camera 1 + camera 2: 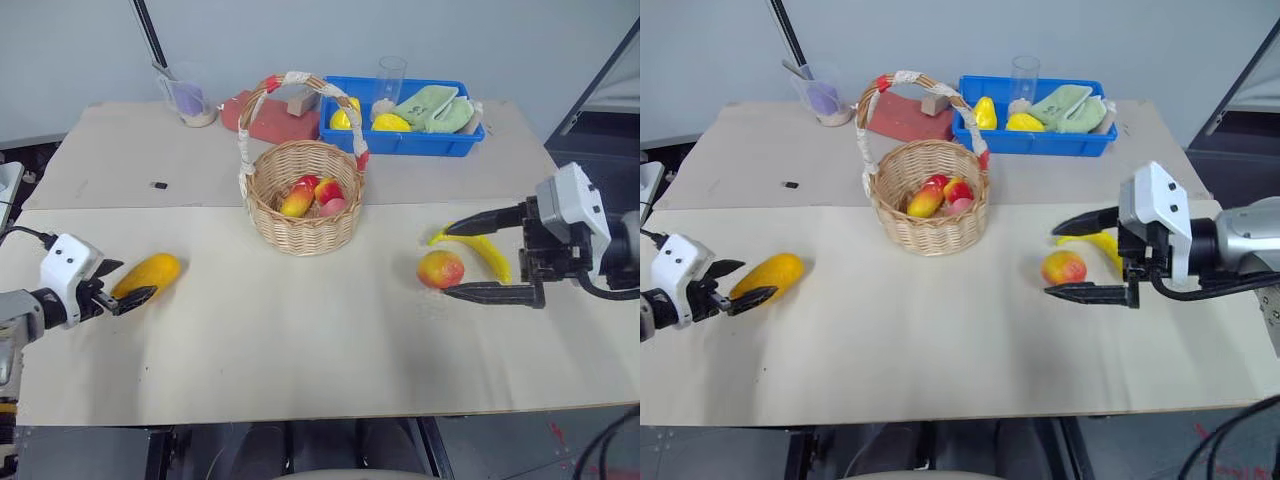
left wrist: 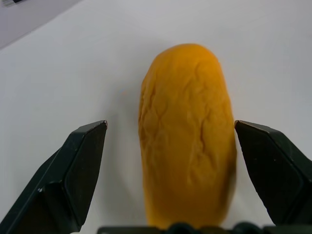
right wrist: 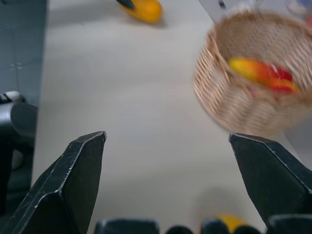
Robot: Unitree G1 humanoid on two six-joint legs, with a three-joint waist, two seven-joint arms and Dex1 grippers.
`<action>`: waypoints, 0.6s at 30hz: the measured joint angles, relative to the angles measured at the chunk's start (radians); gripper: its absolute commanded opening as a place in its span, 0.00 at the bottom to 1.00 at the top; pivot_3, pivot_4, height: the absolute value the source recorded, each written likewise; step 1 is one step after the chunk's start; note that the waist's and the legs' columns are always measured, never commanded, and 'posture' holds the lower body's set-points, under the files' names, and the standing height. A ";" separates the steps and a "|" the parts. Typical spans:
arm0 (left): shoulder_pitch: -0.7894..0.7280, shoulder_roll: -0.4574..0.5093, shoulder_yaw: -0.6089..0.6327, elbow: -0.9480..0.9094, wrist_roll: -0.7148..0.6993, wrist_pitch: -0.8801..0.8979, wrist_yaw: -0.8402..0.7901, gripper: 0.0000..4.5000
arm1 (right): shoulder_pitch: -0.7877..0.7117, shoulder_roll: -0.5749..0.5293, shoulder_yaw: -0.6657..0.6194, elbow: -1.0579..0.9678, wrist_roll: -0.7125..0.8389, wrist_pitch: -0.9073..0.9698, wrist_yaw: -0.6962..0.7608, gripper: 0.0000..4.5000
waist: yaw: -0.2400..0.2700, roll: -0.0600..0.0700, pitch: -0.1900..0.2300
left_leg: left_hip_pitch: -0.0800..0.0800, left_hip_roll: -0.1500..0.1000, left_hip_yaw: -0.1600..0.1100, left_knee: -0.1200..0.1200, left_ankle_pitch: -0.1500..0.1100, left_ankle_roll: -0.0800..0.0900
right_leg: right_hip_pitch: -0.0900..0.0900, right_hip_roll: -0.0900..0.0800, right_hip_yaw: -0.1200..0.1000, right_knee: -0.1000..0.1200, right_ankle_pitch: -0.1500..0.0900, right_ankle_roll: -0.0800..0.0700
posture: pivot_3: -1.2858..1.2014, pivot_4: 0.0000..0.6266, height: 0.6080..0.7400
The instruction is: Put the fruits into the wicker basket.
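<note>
Bright, even overhead light; soft, short shadows lie on the desk. The wicker basket blurs in the right wrist view.

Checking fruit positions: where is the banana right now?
In the left eye view, the banana lies on the table's right side, beside the apple-like fruit, under the open right gripper.

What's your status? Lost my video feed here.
Left gripper open, straddling orange-yellow fruit. Right gripper open, empty, beside apple-like fruit and banana. Wicker basket unobstructed.
</note>
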 measured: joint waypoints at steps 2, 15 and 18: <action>-0.029 -0.012 -0.027 0.036 0.011 -0.009 0.009 1.00 | -0.018 0.011 0.011 -0.007 0.001 0.011 -0.009 0.99 | 0.001 0.000 0.000 | -0.001 0.000 0.000 0.000 0.000 0.000 | -0.001 0.000 0.000 0.000 0.000 0.000 | 0.52 0.24 1.00; -0.016 -0.055 -0.015 -0.059 -0.079 0.020 -0.034 0.53 | 0.018 0.021 -0.002 -0.025 0.002 0.013 -0.027 1.00 | 0.007 -0.001 0.000 | -0.008 0.000 -0.001 0.006 0.000 0.000 | -0.007 -0.001 -0.001 0.006 0.000 0.000 | 0.52 0.24 1.00; -0.047 -0.057 -0.011 -0.279 -0.192 0.116 -0.045 0.53 | 0.020 0.021 -0.017 -0.028 0.020 0.015 -0.030 1.00 | 0.016 -0.002 0.001 | -0.012 0.000 -0.002 0.012 -0.001 0.001 | -0.008 -0.001 -0.002 0.006 0.000 0.001 | 0.52 0.24 1.00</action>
